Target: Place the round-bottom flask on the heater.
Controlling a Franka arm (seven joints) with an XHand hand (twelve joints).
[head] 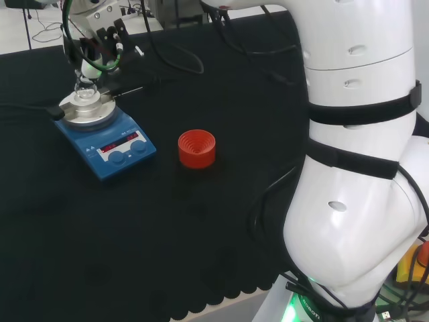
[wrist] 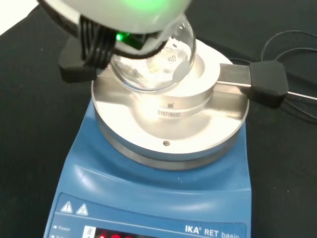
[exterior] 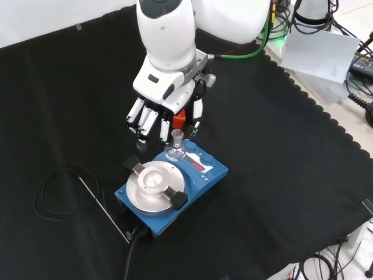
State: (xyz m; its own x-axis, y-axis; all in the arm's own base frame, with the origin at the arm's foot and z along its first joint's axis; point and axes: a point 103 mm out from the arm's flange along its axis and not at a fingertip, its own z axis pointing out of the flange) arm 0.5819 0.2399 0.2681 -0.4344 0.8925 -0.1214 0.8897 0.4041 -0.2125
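One hand (exterior: 165, 119) pinches flask (exterior: 175, 149) by neck, just above heater (exterior: 201, 175) well; red stand (head: 196, 148) mid-surface, cloth (head: 100, 241) open round both.

Bench draped in black cloth (head: 201, 221), scalloped at its edge. Blue heater (head: 105, 139) toward head-view left, round metal block on top. Red ribbed stand (head: 196, 148) to its right, apart. Black cable (exterior: 55, 192) coiled left of heater in front view

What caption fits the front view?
Robot hand holding a small glass flask just above the blue heater, not yet seated.
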